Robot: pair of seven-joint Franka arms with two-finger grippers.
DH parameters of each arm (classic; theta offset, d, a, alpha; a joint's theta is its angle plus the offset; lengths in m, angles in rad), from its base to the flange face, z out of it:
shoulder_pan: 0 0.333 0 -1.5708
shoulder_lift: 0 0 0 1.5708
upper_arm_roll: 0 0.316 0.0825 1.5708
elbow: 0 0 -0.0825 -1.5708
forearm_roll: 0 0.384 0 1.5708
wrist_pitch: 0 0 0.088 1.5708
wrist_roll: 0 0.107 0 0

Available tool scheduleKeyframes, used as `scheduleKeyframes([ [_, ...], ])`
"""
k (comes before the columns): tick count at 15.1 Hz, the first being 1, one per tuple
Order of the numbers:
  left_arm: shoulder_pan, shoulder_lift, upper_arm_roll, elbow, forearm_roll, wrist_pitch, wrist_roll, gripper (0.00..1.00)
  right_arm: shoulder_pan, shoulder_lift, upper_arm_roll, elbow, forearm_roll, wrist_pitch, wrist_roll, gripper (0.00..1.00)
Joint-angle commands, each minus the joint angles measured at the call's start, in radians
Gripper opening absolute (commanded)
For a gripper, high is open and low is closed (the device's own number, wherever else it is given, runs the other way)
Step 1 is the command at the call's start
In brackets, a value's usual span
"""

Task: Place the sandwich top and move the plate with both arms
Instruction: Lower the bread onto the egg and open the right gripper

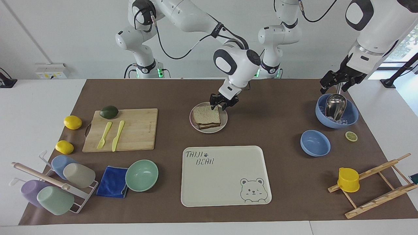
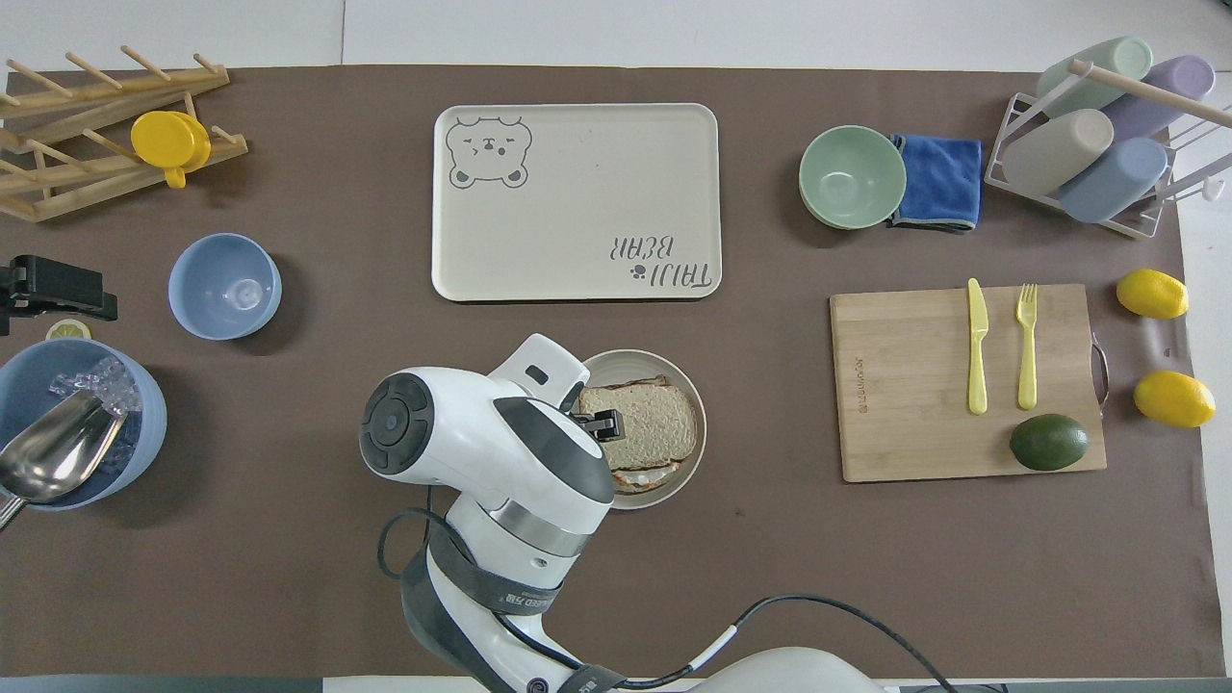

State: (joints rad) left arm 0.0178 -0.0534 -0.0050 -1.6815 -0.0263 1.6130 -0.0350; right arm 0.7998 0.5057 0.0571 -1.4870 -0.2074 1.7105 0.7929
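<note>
The sandwich top [image 1: 205, 113] lies flat on the lower slice on the plate [image 1: 209, 130], in the middle of the table; it also shows in the overhead view [image 2: 643, 423] on the plate [image 2: 695, 452]. My right gripper [image 1: 223, 101] is open and empty, just above the plate's edge nearer to the left gripper, apart from the bread. Its arm covers part of the plate in the overhead view, where the right gripper [image 2: 602, 423] shows only at its tip. My left gripper [image 1: 338, 83] waits high beside the large blue bowl [image 1: 352, 117].
The cream bear tray [image 1: 225, 176] lies farther from the robots than the plate. A cutting board [image 1: 137, 130] with cutlery and an avocado lies toward the right arm's end. A small blue bowl [image 1: 315, 143] and the ice bowl with a scoop lie toward the left arm's end.
</note>
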Motion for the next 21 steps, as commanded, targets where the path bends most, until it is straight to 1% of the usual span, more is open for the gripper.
scheduleKeyframes([
  [1,0.021,-0.022,-0.007,-0.027,0.000,0.015,0.018,1.00,-0.042,-0.033,0.004,-0.004,0.037,0.024,0.009,0.73],
  [2,0.021,-0.022,-0.007,-0.027,0.000,0.018,0.018,1.00,-0.071,-0.054,0.007,0.002,0.043,0.024,0.002,0.78],
  [4,0.021,-0.022,-0.007,-0.030,0.000,0.021,0.020,1.00,-0.128,-0.105,0.006,-0.001,0.117,0.018,-0.039,0.86],
  [5,0.021,-0.022,-0.007,-0.033,0.000,0.024,0.020,1.00,-0.160,-0.139,0.006,-0.010,0.128,0.011,-0.078,1.00],
  [7,0.011,-0.040,-0.010,-0.081,0.000,0.082,0.009,1.00,-0.232,-0.202,0.006,-0.010,0.131,-0.024,-0.135,1.00],
  [9,0.002,-0.065,-0.018,-0.147,-0.007,0.119,0.010,1.00,-0.296,-0.236,0.006,-0.010,0.141,-0.052,-0.187,1.00],
  [10,-0.015,-0.066,-0.020,-0.162,-0.017,0.125,0.009,1.00,-0.330,-0.248,0.006,-0.009,0.141,-0.069,-0.198,1.00],
  [12,-0.048,-0.059,-0.018,-0.182,-0.075,0.148,0.007,1.00,-0.398,-0.280,0.006,-0.009,0.154,-0.092,-0.199,1.00],
  [14,-0.094,-0.062,-0.018,-0.245,-0.124,0.217,0.003,1.00,-0.464,-0.321,0.006,-0.010,0.163,-0.135,-0.222,1.00],
  [15,-0.129,-0.068,-0.020,-0.288,-0.129,0.250,-0.003,1.00,-0.500,-0.340,0.006,-0.010,0.163,-0.159,-0.275,1.00],
  [17,-0.198,-0.062,-0.020,-0.337,-0.136,0.315,-0.037,1.00,-0.583,-0.375,0.006,-0.010,0.163,-0.207,-0.418,1.00],
  [19,-0.242,-0.046,-0.020,-0.378,-0.194,0.398,-0.048,1.00,-0.664,-0.406,0.006,-0.010,0.163,-0.268,-0.535,1.00],
  [20,-0.278,-0.019,-0.018,-0.394,-0.211,0.442,-0.049,1.00,-0.709,-0.415,0.007,-0.010,0.169,-0.288,-0.593,1.00],
  [21,-0.320,0.007,-0.018,-0.400,-0.213,0.474,-0.051,1.00,-0.749,-0.424,0.004,-0.010,0.205,-0.301,-0.641,1.00],
])
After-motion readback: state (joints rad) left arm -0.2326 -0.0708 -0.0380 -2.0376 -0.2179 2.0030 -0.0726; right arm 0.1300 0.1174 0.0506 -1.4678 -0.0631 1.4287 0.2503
